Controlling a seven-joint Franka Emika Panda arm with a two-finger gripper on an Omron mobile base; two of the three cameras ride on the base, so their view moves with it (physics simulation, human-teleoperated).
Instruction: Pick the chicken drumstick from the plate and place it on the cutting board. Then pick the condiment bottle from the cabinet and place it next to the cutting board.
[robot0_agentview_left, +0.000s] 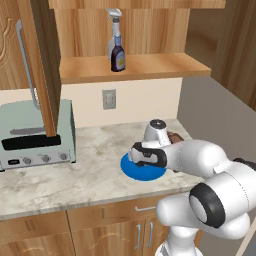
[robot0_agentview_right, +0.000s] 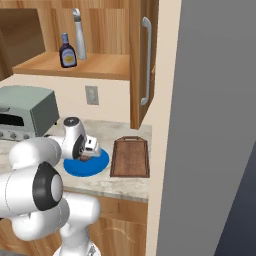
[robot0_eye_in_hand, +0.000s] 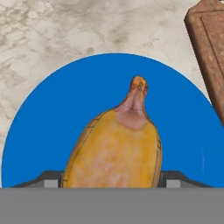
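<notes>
While the chicken drumstick (robot0_eye_in_hand: 116, 146) lies on the blue plate (robot0_eye_in_hand: 39, 131), we have our hand (robot0_agentview_right: 88, 148) down low right over it, with one finger tip (robot0_eye_in_hand: 50, 178) on each side of the meat. The hand looks open wide around the drumstick, and we cannot tell if the tips are pressing on it yet. So we think the first job is just starting: the drumstick is not lifted and not moved. The cutting board (robot0_agentview_right: 130, 157) sits just beside the plate on the bench (robot0_agentview_left: 60, 170), and nothing is on it. We think we must squeeze, lift, and carry the meat over to that board. The second job is not begun. The condiment bottle (robot0_agentview_left: 118, 57) stands on the shelf of the cabinet (robot0_agentview_left: 135, 67), touching or almost touching a taller spray bottle (robot0_agentview_left: 114, 31) behind it. The cabinet door (robot0_agentview_right: 142, 60) is swung open.
</notes>
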